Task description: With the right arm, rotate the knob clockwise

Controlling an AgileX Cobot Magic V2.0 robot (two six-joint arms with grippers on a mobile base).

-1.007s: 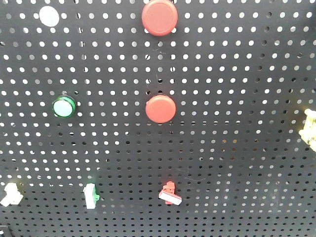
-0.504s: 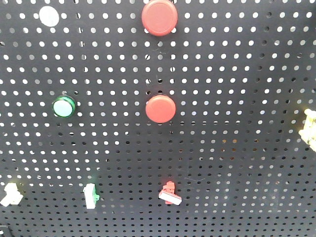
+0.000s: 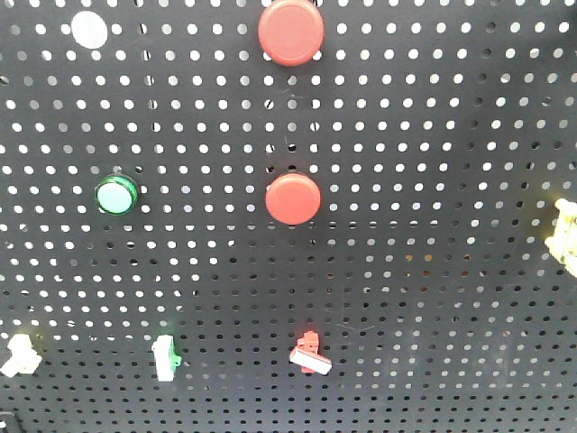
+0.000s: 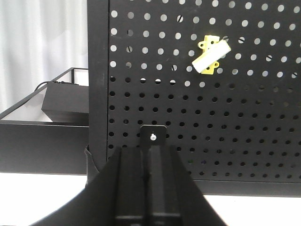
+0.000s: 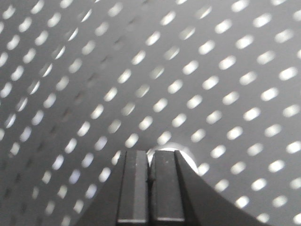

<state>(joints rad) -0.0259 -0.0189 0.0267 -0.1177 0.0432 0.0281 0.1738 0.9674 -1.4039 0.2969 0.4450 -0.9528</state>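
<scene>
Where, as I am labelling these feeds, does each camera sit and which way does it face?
Front view: faces the pegboard squarely, a red button in the middle; no arm shows.
Left wrist: behind the left fingers, looking at the pegboard's edge and a yellow switch.
Right wrist: behind the right fingers, close against the holes, blurred.
All three share the pegboard.

Black pegboard (image 3: pixel 451 135) with light through its holes; beside it, pale curtain (image 4: pixel 42 42) and a black box (image 4: pixel 66 101).
</scene>
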